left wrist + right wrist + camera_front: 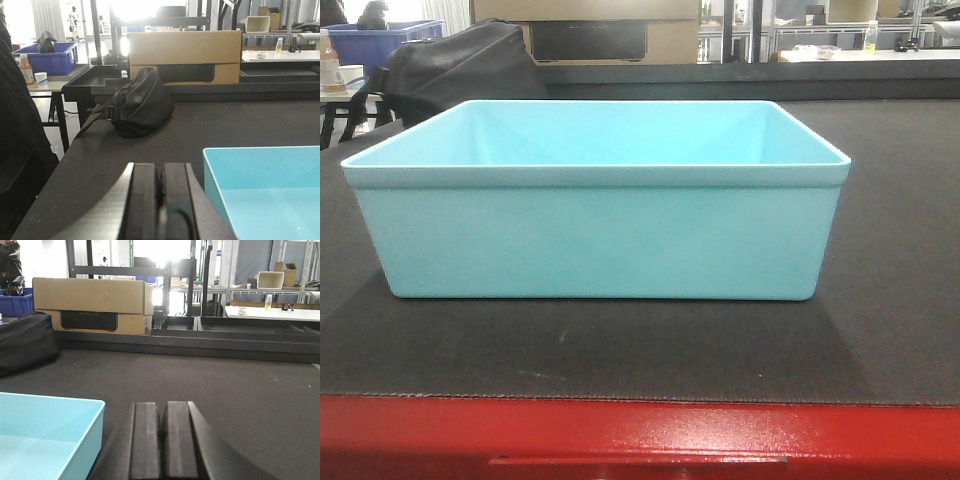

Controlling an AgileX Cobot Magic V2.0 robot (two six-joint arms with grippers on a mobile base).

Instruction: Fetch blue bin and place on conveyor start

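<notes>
While the blue bin (595, 215) is sitting on the conveyor start (880, 330) just behind its red edge (640, 435), we are holding the left end effector (159, 200) and right end effector (162, 437) pressed together beside it, gripping nothing; a careless retreat risks nudging the bin.

The front-facing view sits low at the belt's red front edge (640, 435), close to the blue bin (600, 235), looking level across the conveyor start (900, 300). The 2 wrist views look the same way from just above the belt, either side of the bin. All 3 share the bin, black bag (140, 102) and cardboard box (90, 305).
</notes>
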